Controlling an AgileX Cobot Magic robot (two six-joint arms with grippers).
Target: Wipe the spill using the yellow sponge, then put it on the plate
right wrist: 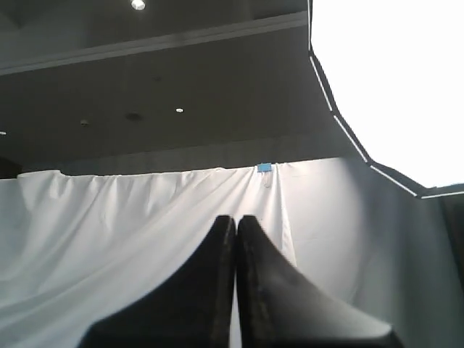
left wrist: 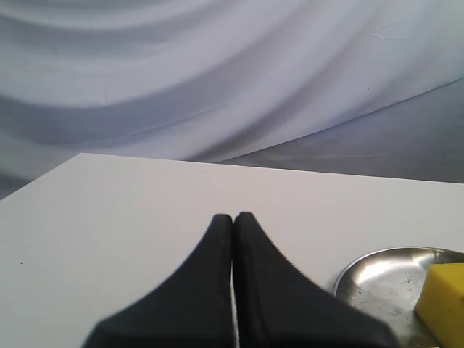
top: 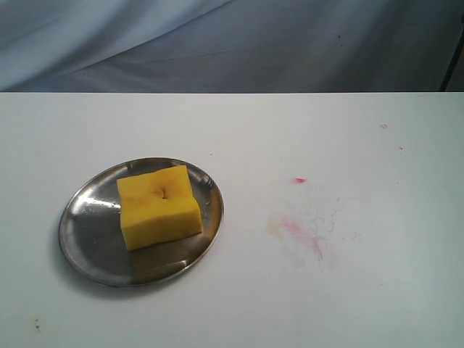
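Left tool point(left wrist: 233, 217): both black tips pressed tight together, nothing between them afaict. It hangs over bare white worktop point(left wrist: 130, 217), and the left wrist cam catches the rim of the plate point(left wrist: 362, 264) w/ a corner of the yellow sponge point(left wrist: 444, 301) just off to one side of it. Grey-blue cloth point(left wrist: 217, 72) hangs behind the far edge.

Right tool point(right wrist: 235, 220): same deal, tips closed flat against each other, holding nothing. This one's aimed up and away from the worktop, so its cam only gets a white drape point(right wrist: 109, 232) w/ a little blue tag point(right wrist: 264, 167) at the top, plus a dark ceiling point(right wrist: 181, 72) w/ spot lights.

Exterior cam: the sponge point(top: 159, 206) sits flat on the plate point(top: 87, 239), a bit toward the plate's far side, small dark dent point(top: 164, 192) on top. The plate is on the left half of the worktop point(top: 290, 304), well off the far edge.

The spill point(top: 304, 235) is on the right half, well apart from the plate. It's a faint smear, pinkish streaks w/ a pale yellowish patch at its left end. One small red dot point(top: 299, 180) lies near it, on the far-edge side.
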